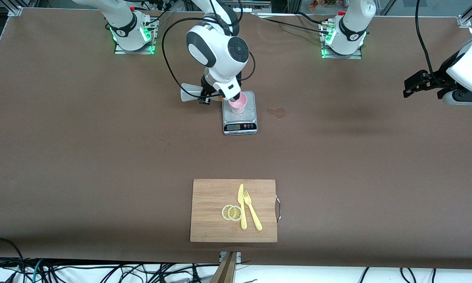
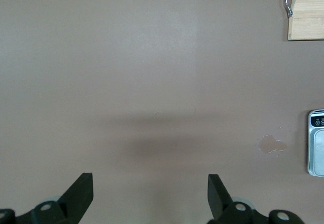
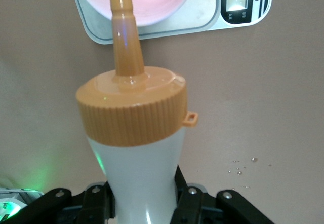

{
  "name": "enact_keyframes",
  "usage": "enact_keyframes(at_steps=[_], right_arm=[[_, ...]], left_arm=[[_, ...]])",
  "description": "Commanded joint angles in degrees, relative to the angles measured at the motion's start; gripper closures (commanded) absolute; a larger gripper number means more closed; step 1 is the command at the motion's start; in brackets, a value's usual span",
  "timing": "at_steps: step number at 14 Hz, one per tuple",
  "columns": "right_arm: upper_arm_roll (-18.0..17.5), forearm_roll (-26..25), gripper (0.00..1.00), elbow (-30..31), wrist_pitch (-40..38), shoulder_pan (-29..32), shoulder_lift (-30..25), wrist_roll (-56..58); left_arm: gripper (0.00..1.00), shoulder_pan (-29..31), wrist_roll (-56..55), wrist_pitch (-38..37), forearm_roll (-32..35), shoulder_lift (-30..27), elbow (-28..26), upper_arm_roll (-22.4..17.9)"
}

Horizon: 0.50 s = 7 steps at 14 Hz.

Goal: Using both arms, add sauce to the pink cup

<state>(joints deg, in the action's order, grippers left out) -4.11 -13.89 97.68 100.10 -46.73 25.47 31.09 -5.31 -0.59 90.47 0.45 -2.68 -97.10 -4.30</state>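
The pink cup [image 1: 237, 105] stands on the grey scale [image 1: 240, 125]. My right gripper [image 1: 206, 94] is shut on the sauce bottle [image 1: 190, 94] and holds it tipped over beside the cup. In the right wrist view the whitish bottle [image 3: 134, 173] sits between my right gripper's [image 3: 144, 201] fingers. Its orange-yellow nozzle [image 3: 124, 31] reaches over the rim of the pink cup [image 3: 152, 1] on the scale [image 3: 202, 19]. My left gripper [image 1: 408, 87] waits open and empty over bare table at the left arm's end. It shows in the left wrist view [image 2: 150, 193].
A wet patch [image 1: 277, 113] lies on the table beside the scale, toward the left arm's end, and shows in the left wrist view [image 2: 272, 144]. A wooden cutting board [image 1: 234, 210] with a yellow knife, a fork and lemon slices lies nearer the front camera. Small droplets [image 3: 243, 168] dot the table.
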Motion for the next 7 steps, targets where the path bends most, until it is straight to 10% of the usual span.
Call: enact_keyframes(at_steps=[1,7], right_arm=[[0.4,-1.2,0.60,-2.1,-2.0,-0.9,1.0,-1.3],[0.4,-1.1,0.59,-2.1,-1.9,-1.0,1.1,-1.2]], left_arm=[[0.00,0.1,1.1,-1.1,1.8,0.4,1.4,0.2],[0.00,0.1,1.1,-1.1,1.8,0.4,1.4,0.2]])
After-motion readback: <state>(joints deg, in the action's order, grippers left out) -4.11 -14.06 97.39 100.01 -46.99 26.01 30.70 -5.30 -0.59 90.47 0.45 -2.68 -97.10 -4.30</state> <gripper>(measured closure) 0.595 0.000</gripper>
